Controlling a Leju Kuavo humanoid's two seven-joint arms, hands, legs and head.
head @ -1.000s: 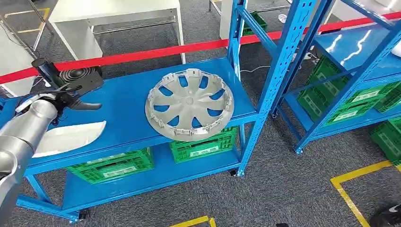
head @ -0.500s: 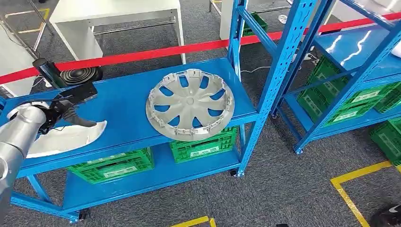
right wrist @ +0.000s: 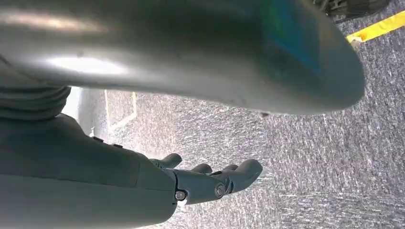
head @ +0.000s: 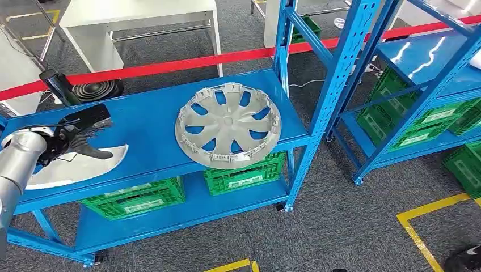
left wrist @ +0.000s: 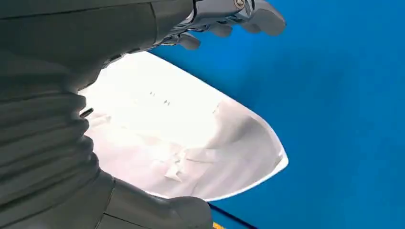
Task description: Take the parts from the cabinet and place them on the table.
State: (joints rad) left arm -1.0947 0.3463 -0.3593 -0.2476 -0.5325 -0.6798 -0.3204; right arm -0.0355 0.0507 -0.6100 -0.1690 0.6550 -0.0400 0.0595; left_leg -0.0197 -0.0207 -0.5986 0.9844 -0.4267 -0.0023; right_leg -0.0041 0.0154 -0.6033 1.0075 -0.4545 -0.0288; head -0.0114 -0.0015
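We read no brand or legible writing: the green crates (head: 134, 198) on the lower shelf carry pale label strips, but the print is too small to make out, and we cannot tell their contents. The left robot hand (head: 79, 133) hovers low over the top shelf (head: 147, 127) of the blue cabinet, fingers spread apart and gripping nothing; in the left wrist view its fingers (left wrist: 260, 16) stand apart above the blue surface. Directly under and just below that robot hand lies the white curved part (head: 74, 167), flat on the shelf, its pointed end toward the shelf middle; we cannot tell whether a finger touches its rim. The silver hubcap (head: 228, 125) lies flat on the same shelf, well apart from the left robot hand on the side toward the cabinet's upright post. The right robot hand (right wrist: 210, 181) hangs over grey carpet (right wrist: 310, 162), fingers loosely extended and holding nothing. A red tape barrier (head: 187, 61) runs beyond the cabinet, with a white bench (head: 136, 14) behind it.
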